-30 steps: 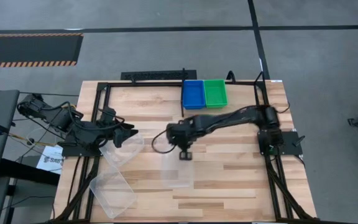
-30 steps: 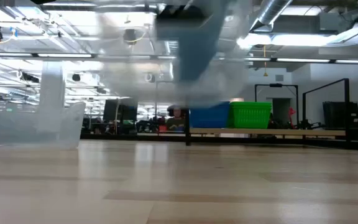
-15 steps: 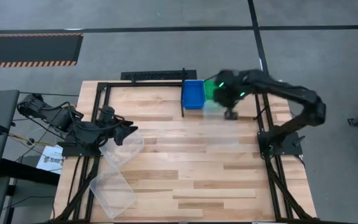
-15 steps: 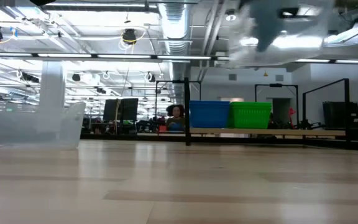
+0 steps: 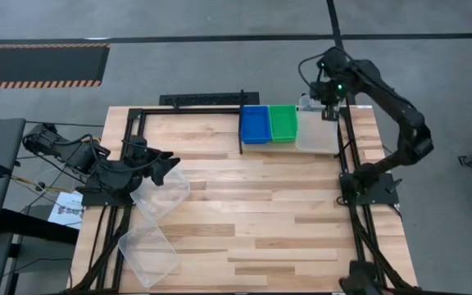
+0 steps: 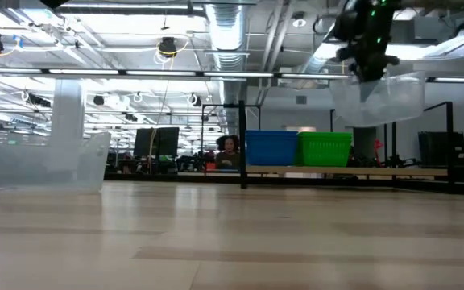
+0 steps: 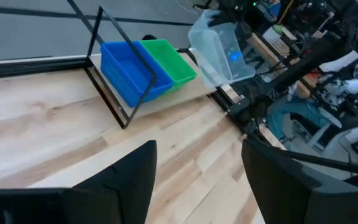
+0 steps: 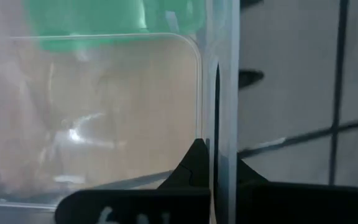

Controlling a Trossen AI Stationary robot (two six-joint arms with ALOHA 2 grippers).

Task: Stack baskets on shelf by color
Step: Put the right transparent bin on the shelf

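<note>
My right gripper point(image 5: 329, 111) is shut on a clear basket point(image 5: 316, 131) held in the air over the shelf point(image 6: 345, 171), just right of the green basket point(image 5: 283, 123). The blue basket point(image 5: 255, 123) stands left of the green one; both rest on the shelf by their bottoms. My left gripper point(image 5: 166, 168) is open at the table's left side, over the far end of a second clear basket point(image 5: 162, 195), with nothing between its fingers point(image 7: 197, 180). A third clear basket point(image 5: 147, 254) lies near the table's near left corner. My right gripper point(image 8: 218, 171) pinches the clear basket's far wall at its rim point(image 8: 220, 99), one finger inside point(image 8: 194, 165) and one outside. The fingers come from above, pointing down. The basket point(image 6: 377, 97) hangs tilted below them, lifted clear of the shelf.
Black metal rails point(image 5: 347, 156) run along the table's sides, and a black upright post point(image 5: 241, 123) stands left of the blue basket. Bare plank tabletop point(image 5: 260, 213) lies in the middle. People sit in the room beyond the table point(image 7: 353, 68).
My right gripper has carried the clear basket from the middle of the table up and toward the far right corner, ending over the shelf beside the green basket. The basket stayed in its hold, lifted clear throughout.
</note>
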